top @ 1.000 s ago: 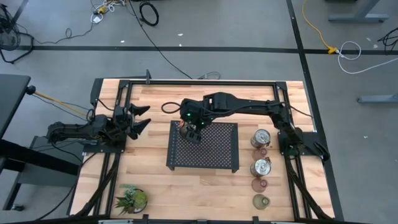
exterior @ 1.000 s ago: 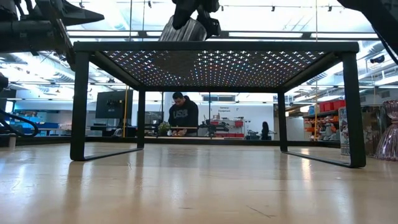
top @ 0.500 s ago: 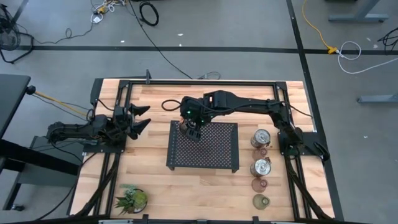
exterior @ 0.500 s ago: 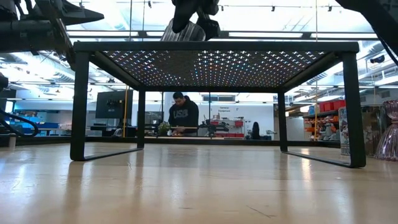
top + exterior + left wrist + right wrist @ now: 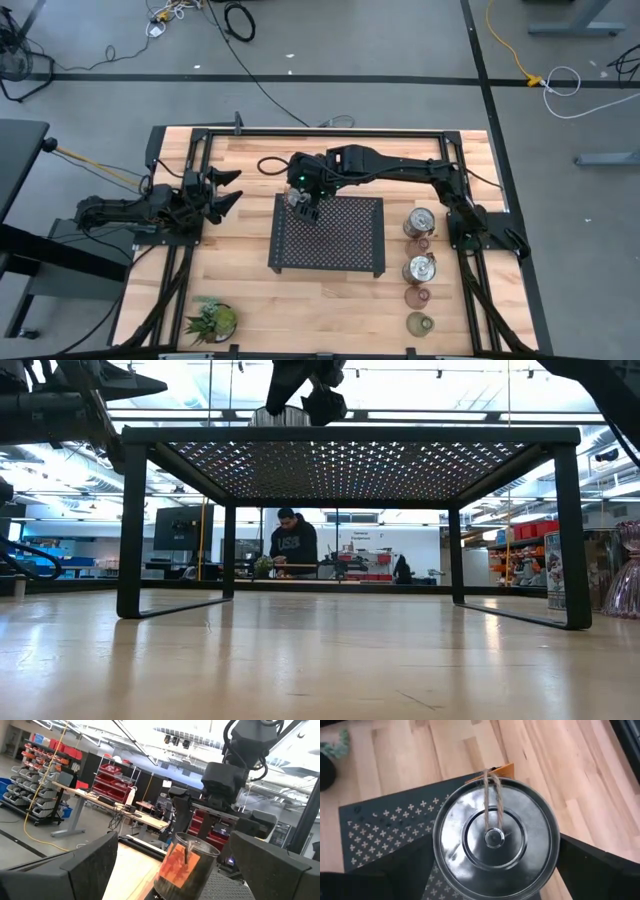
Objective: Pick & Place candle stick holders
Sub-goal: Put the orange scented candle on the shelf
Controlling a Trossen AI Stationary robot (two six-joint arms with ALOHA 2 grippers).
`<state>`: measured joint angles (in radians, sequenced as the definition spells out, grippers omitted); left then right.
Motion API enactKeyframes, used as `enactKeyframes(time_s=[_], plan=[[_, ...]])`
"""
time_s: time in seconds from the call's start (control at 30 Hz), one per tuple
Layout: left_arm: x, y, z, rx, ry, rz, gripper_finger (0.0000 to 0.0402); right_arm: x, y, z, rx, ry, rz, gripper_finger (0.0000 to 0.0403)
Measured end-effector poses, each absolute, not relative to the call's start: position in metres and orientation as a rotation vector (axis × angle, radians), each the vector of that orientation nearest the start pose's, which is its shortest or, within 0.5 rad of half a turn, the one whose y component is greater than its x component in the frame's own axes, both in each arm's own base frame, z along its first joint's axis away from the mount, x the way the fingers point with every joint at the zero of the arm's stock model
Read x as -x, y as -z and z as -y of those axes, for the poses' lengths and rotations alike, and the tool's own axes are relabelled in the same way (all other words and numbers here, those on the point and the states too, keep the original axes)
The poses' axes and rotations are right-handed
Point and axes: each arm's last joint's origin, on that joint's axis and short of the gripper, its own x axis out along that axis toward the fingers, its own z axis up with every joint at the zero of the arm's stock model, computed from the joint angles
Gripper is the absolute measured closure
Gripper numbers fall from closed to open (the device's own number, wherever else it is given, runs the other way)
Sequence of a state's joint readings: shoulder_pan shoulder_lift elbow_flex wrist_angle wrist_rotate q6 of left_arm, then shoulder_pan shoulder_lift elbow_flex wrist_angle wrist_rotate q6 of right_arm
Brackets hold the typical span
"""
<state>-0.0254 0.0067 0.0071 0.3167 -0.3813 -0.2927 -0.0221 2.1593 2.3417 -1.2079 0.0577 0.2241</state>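
On the pale wooden worktop [image 5: 240, 290], seen from above, the right gripper [image 5: 303, 203] hangs over the far left corner of the black perforated mesh tray [image 5: 340, 240], with a shiny silver round candle holder [image 5: 296, 200] below it. Whether its jaws grip the cup cannot be told here. Two more silver cups [image 5: 420, 222] [image 5: 420, 268] stand in a row right of the tray, with a pinkish-brown glass cup [image 5: 416, 297] and a greenish glass cup [image 5: 418, 324] nearer the front. A small green potted plant [image 5: 212, 320] sits at the front left. The left gripper [image 5: 222, 190] waits at the left edge, jaws apart

The low view shows the tray raised on legs and a person [image 5: 295, 545] in the room behind

The left wrist view shows the cup's side, silver with an orange tag [image 5: 187, 862], standing on the mesh below the right gripper

The right wrist view looks straight down into the cup [image 5: 495, 837]: a bright ringed base, twine across it, an orange tag at the rim; the dark fingers [image 5: 600, 870] stand apart on either side, clear of it
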Motion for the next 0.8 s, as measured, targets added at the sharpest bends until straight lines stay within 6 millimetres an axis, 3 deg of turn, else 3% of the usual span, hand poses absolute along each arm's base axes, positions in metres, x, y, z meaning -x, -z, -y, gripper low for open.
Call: enactKeyframes(time_s=[0.8], plan=[[-0.0911, -0.1948, -0.0085, 0.352, -0.305, 0.362, 0.0016, -0.4478, -0.3443, 0.0085, -0.201, 0.139, -1.006, 0.0023]])
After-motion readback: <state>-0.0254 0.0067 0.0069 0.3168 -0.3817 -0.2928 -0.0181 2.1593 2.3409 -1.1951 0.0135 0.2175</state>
